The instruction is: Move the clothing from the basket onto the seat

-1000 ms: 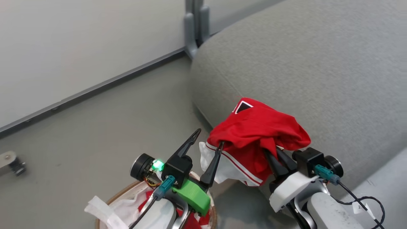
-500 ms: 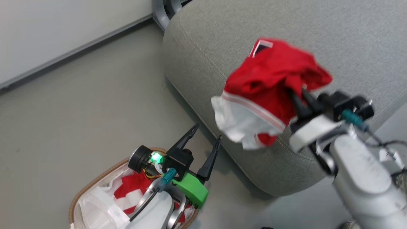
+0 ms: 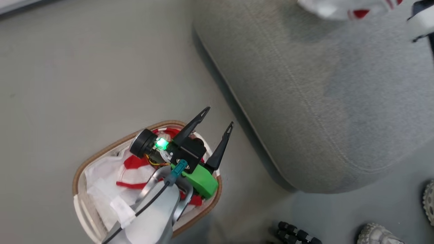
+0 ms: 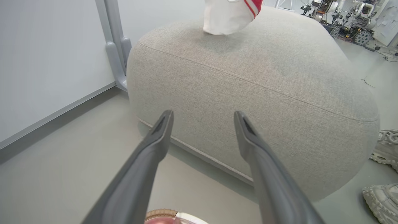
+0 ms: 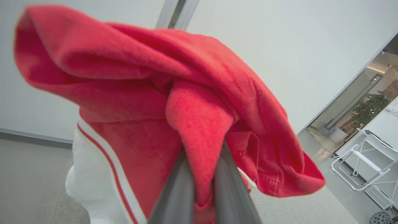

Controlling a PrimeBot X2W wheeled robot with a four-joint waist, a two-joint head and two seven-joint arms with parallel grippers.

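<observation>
Task incomplete: the right gripper [image 5: 204, 161] is clenched on one red garment [image 5: 149, 93] hanging above the seat [image 4: 264, 77], not yet set down, while the second garment [image 3: 133, 162] lies in the basket [image 3: 112, 145] beneath the left gripper [image 3: 219, 116], which is spread wide and empty.

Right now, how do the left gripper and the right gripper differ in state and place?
The left gripper is open and holds nothing; the right gripper is shut on a red garment. The left gripper hangs above the basket, where more red cloth lies; the right gripper's garment hangs over the seat. Both have two long dark fingers.
</observation>
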